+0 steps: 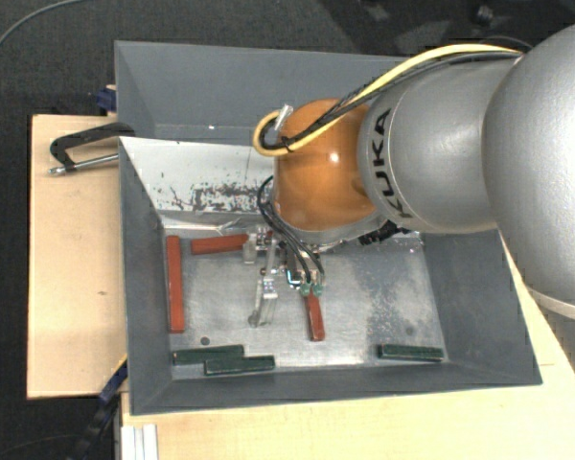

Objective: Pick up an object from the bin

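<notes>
Grey metal bin point(140, 286), floor mostly bare, a few loose bars. The arm comes in from the right, its orange wrist cover point(321, 175) over the far middle of the floor.

Gripper point(266, 300) is low over the floor's centre, its metal tip pointing to the near side. Open or closed: cannot tell, since the wrist hides the upper part.

Nearest thing is a short red-brown rectangular bar point(314, 319), just beside the gripper on its right, lying flat and running near to far. Whether they touch is not clear.

- A second short red-brown bar point(218, 245) lies crosswise at the far wall, left of the gripper.
- A long red-brown bar point(175, 284) runs along the left wall, well apart.
- Two dark green flat bars point(222, 359) lie together at the near left edge.
- One dark green bar point(410, 353) lies at the near right.
</notes>
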### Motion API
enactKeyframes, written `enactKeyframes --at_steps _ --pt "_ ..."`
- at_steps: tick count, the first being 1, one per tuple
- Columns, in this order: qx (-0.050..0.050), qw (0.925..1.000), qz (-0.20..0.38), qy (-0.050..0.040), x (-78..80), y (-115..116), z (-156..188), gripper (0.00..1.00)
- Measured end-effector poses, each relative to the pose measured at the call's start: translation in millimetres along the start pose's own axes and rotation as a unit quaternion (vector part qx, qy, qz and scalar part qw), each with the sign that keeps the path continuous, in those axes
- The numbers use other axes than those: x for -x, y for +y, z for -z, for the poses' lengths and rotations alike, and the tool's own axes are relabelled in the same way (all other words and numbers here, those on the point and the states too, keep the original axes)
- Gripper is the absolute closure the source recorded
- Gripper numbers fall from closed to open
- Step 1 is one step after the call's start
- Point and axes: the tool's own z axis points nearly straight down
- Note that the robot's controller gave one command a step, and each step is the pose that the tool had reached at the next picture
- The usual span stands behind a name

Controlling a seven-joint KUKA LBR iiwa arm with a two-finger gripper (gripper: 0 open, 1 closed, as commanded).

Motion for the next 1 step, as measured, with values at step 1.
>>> enactKeyframes --at_steps 1 --pt "-0.002 0.9936 0.113 -0.0014 -21.9 -111.2 -62.1 0.00"
